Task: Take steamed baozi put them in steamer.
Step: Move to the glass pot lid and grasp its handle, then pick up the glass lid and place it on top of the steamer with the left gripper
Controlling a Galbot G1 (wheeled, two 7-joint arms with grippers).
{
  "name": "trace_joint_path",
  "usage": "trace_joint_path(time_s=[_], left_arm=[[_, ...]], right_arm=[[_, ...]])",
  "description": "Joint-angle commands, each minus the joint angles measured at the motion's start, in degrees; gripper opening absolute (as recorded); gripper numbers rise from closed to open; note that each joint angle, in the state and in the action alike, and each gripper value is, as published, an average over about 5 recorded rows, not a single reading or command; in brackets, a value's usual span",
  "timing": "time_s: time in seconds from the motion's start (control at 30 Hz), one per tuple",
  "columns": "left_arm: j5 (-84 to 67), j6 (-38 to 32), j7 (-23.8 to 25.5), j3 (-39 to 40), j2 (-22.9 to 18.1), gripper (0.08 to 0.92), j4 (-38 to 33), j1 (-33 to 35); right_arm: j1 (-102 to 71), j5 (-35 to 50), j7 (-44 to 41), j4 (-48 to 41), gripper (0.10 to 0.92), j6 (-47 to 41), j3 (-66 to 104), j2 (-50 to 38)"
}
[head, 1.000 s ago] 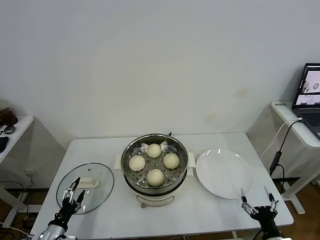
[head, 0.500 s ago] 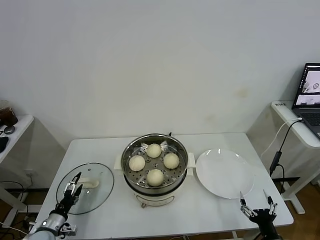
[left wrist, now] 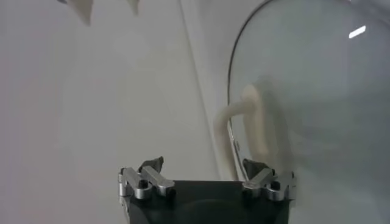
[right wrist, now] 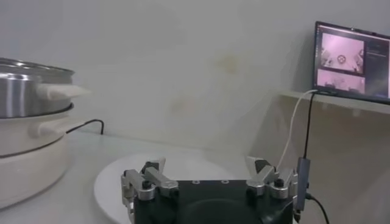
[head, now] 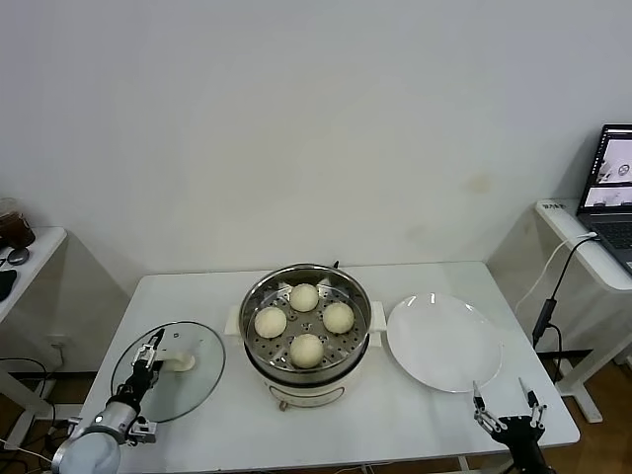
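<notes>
Baozi — four cream-white buns (head: 305, 322) — are being held inside the steamer (head: 307, 333), spaced apart on its perforated floor. That shiny steel pot is being carried on a cream base near the middle of a white table (head: 395, 423). Just to its right a flat white plate (head: 443, 343) is being left bare; to its left a round glass lid (head: 169, 370) is lying flat with its white handle (head: 179, 361) uppermost.

Over the near left part of the lid, the left gripper (head: 150, 362) is being held close to the handle; its fingers are spread wide, though whether they are closing cannot be told — in the left wrist view the handle (left wrist: 239, 131) is seen just ahead of the finger bases, with nothing clamped. At the table's near right corner, in front of the plate's rim, the right gripper (head: 506, 402) is being kept with its fingers (head: 478, 402) spread apart and nothing between them.

Behind the table a plain pale wall is being shown. On a side desk (head: 583, 243) to the right a lit laptop (head: 613, 188) is being displayed, with a cable (head: 553, 286) hanging from it.
</notes>
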Motion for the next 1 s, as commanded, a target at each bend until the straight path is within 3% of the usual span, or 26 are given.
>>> trace_joint_path(time_s=[0.03, 0.4, 0.6, 0.87, 1.0], left_arm=[[-0.3, -0.1, 0.4, 0.7, 0.3, 0.697, 3.4, -2.9], [-5.3, -1.0, 1.0, 0.6, 0.5, 0.377, 3.3, -2.4], [-9.2, 0.8, 0.8, 0.6, 1.4, 0.213, -1.9, 0.6], [-16.5, 14.6, -3.0, 1.0, 4.5, 0.176, -18.1, 11.0], [-20.4, 20.9, 0.8, -0.3, 7.0, 0.174, -28.1, 16.5]], right_arm=[[0.0, -0.1, 0.0, 0.0, 0.823, -0.2, -0.3, 0.2], [0.0, -1.2, -0.2, -0.3, 0.823, 0.3, -1.1, 0.1], [-0.1, -1.9, -0.1, 0.0, 0.823, 0.6, -1.8, 0.1], [-0.6, -2.5, -0.1, 0.5, 0.823, 0.8, -2.3, -0.4], [-0.7, -2.6, -0.2, 0.3, 0.823, 1.1, -2.4, -0.7]])
